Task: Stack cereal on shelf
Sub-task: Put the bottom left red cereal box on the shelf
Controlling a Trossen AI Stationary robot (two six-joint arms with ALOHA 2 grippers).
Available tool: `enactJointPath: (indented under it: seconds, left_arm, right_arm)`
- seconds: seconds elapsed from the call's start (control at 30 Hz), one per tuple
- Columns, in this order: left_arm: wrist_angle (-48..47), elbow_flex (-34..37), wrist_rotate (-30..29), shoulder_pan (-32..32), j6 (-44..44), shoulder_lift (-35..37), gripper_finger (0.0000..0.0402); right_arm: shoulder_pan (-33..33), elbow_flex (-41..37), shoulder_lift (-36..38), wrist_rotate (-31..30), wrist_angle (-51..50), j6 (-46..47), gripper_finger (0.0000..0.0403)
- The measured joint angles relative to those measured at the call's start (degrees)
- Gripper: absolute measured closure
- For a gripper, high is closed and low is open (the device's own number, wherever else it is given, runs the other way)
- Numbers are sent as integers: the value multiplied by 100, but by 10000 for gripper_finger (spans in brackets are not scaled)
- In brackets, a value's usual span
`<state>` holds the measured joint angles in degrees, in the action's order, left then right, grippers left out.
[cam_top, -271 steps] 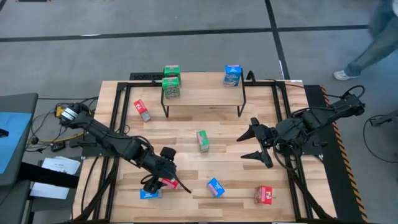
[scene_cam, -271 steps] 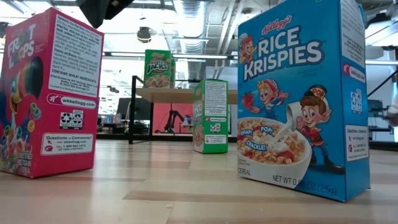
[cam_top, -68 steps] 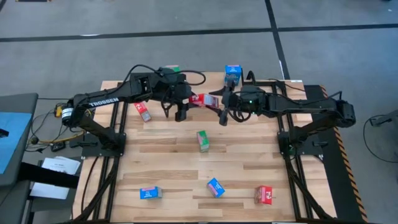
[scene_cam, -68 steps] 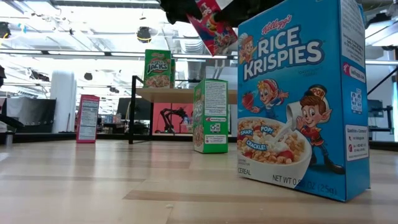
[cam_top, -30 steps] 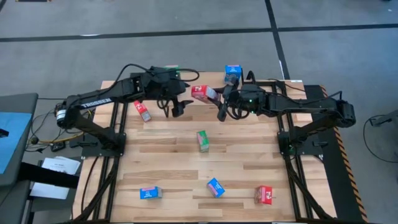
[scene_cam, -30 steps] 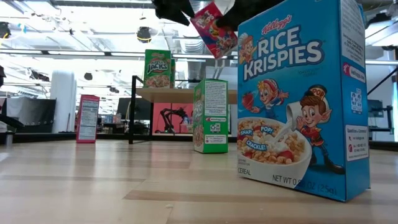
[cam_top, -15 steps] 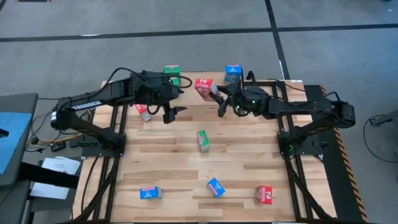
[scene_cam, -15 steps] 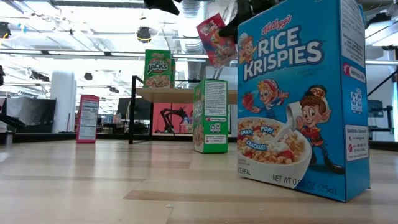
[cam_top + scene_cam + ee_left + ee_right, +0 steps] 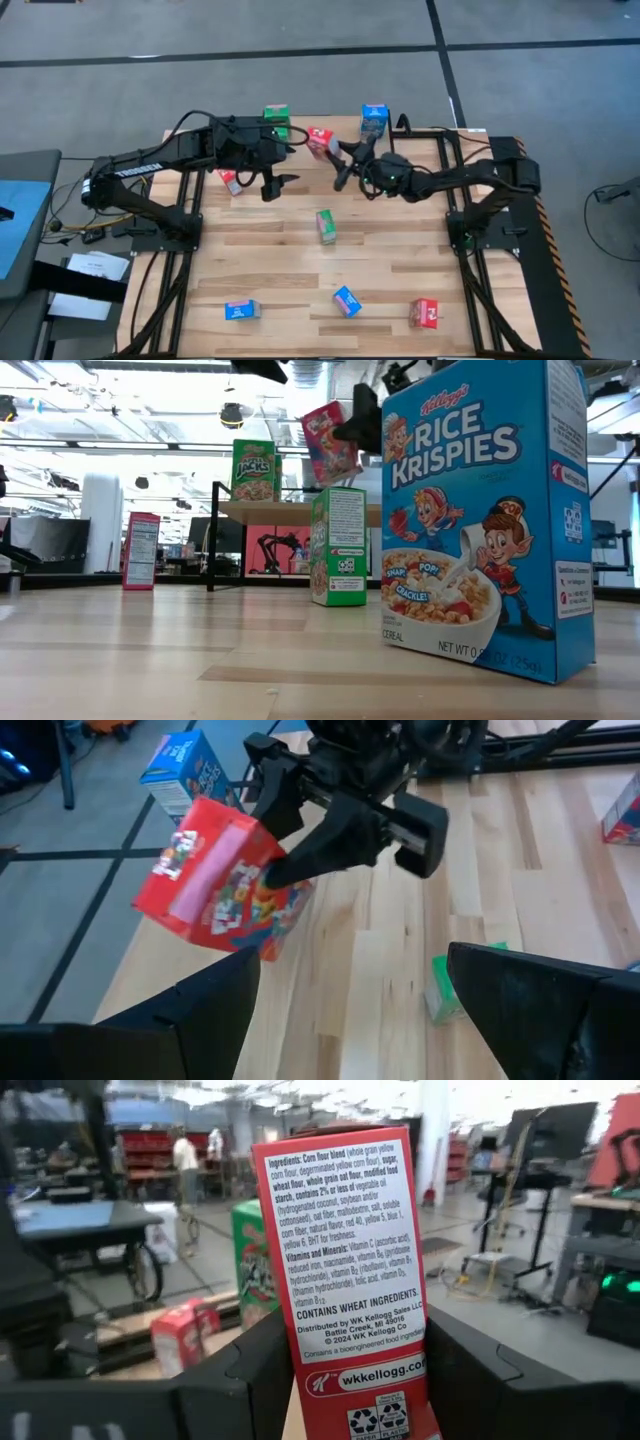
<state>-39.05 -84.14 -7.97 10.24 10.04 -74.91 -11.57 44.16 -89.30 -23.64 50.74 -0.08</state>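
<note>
Here, over the light-wood shelf (image 9: 330, 150) at the table's far edge, the right gripper (image 9: 335, 153) clamps a red cereal box (image 9: 319, 140) tilted in mid-air above the board. The left gripper (image 9: 272, 166), fingers spread wide and empty, hangs just beside it, near green boxes (image 9: 277, 119).

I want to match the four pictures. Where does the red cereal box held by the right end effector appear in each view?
High view: the red cereal box sits top centre, over the shelf.
Low view: upper middle, tilted, above the shelf board.
Left wrist view: left of centre, gripped by the right end effector.
Right wrist view: centre, side panel facing the camera.
Shared landmark: the green box on the shelf.
</note>
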Motion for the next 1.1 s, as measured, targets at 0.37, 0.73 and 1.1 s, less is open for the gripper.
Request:
enactJointPath:
  seconds: [0.37,0.73,1.1]
  left_arm:
    - [-59,0,-24,0,17,0,89]
    - [-55,0,-24,0,2,0,89]
    - [-55,0,-22,0,2,0,89]
  right_arm:
    - [-107,33,-720,-251,631,39,193]
    - [-173,35,-848,-407,669,285,193]
    - [-245,37,-849,-346,606,270,168]
